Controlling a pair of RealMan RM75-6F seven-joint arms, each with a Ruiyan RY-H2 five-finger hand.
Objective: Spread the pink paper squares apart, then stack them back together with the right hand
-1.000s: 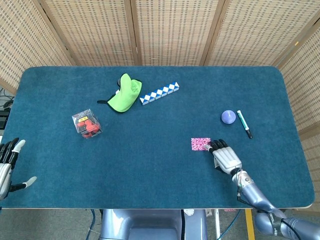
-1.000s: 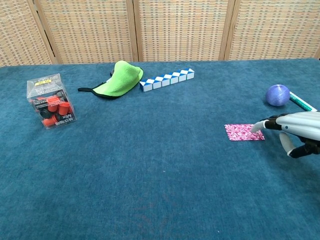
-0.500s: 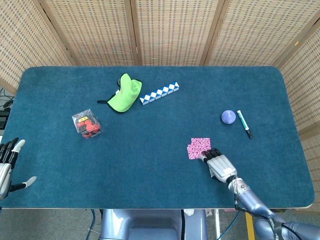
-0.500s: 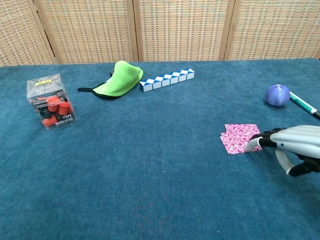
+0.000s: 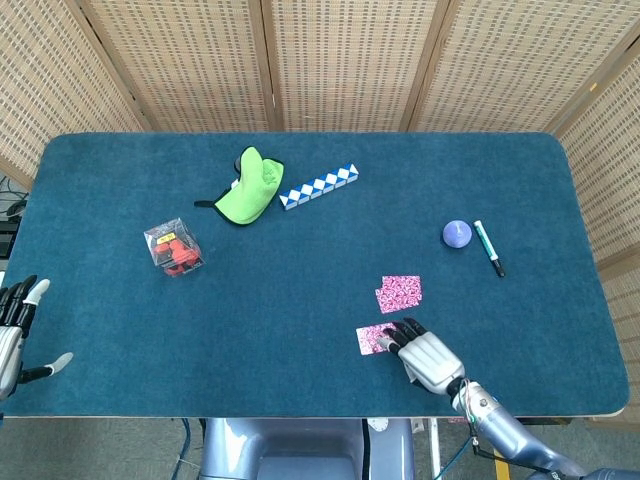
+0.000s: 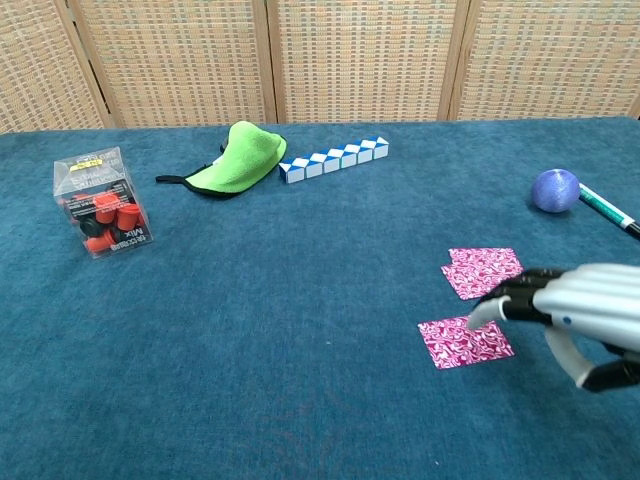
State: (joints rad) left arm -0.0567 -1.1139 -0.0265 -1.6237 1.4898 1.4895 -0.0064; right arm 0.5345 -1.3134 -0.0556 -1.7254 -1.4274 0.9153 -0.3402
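**Desk editor:** What is the right hand doing?

**Photographer:** The right hand lies low over the blue desk, its pale fingertip pressing down on one pink paper square. The fingers are stretched forward rather than curled, and nothing is gripped; the sheet lies flat under the tip.

**Desk editor:** And the other squares?

**Photographer:** Two more pink squares lie just beyond the hand, farther from the robot, still overlapping each other at a slight angle. A narrow strip of desk separates them from the pinned sheet.

**Desk editor:** What else is around the hand?

**Photographer:** Farther off, out past its outer side, sit a purple ball and a black-capped green marker, near each other. Well apart on the hand's inner side are a clear box of red pieces, a green cloth and a blue-and-white folding snake puzzle, the last two almost touching.

**Desk editor:** The left hand?

**Photographer:** The left hand shows at the frame's edge in the head view only, above the desk's end, far from everything, fingers spread and holding nothing.
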